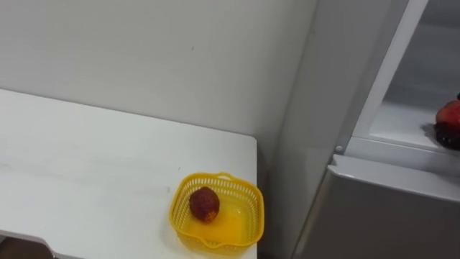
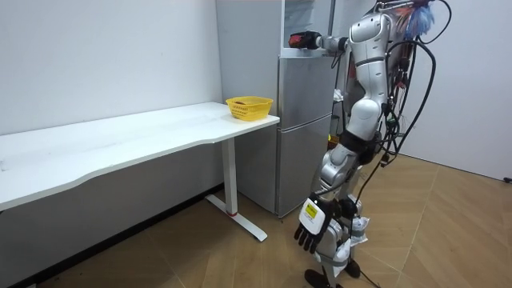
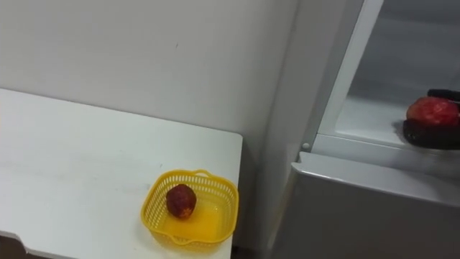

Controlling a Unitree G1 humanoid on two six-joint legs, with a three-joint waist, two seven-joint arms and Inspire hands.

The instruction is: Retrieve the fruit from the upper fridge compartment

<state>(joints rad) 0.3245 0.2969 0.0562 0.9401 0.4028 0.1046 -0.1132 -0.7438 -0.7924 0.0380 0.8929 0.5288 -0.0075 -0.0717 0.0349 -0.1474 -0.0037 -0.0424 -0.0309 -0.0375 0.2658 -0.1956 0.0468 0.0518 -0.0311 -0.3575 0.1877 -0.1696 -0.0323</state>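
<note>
- The white table (image 1: 86, 158) on the left is flat. It sits against a plain wall (image 1: 144, 50).
- Near its right end is a yellow basket (image 1: 253, 208) with another fruit (image 1: 204, 204) inside.
- Right of that stands the grey fridge (image 3: 359, 208), its top part open.
- The red fruit (image 3: 433, 113) is inside that top part, far right. The right hand (image 3: 430, 135) curls round it, dark fingers under and over.
- It looks round, light and a bit soft. I think a gentle hold round the middle is best.
- The left hand (image 2: 310, 230) hangs low by the robot's side, fingers loose, holding nothing.
</note>
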